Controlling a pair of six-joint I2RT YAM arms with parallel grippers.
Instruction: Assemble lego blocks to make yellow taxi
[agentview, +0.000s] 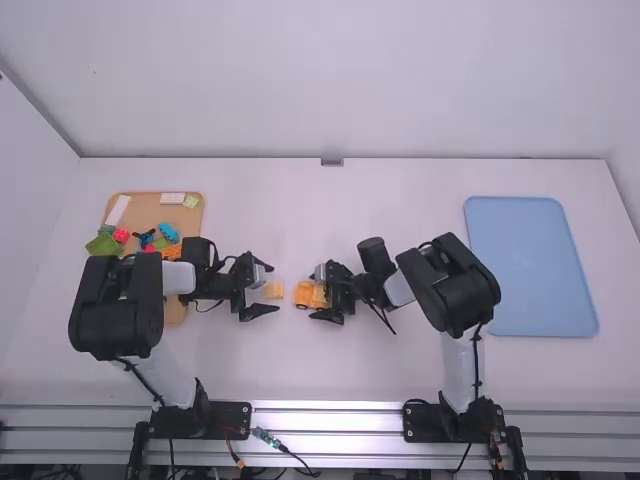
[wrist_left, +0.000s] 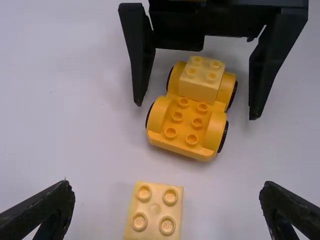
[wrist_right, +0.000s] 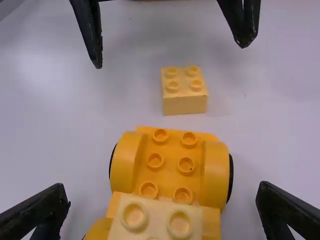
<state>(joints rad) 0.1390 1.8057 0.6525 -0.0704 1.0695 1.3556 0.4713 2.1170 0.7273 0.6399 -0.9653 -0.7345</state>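
Table (agentview: 350, 370) carries blue tray (agentview: 530, 265), tan tray (agentview: 148, 210), chassis (wrist_left: 187, 131) and block (wrist_left: 155, 209)

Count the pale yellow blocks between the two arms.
2. The loose block lies on the table; the mounted block sits atop one end of the orange wheeled base.

Both arms (agentview: 179, 278) have white links (agentview: 460, 370), chunky rounded black joints (agentview: 118, 308), thin black cables (agentview: 477, 362) and tapering black fingers (wrist_right: 37, 212).

Wheeled base (wrist_right: 171, 171), loose block (wrist_right: 184, 105): smooth plastic; tan tray (agentview: 150, 212) perhaps wood.
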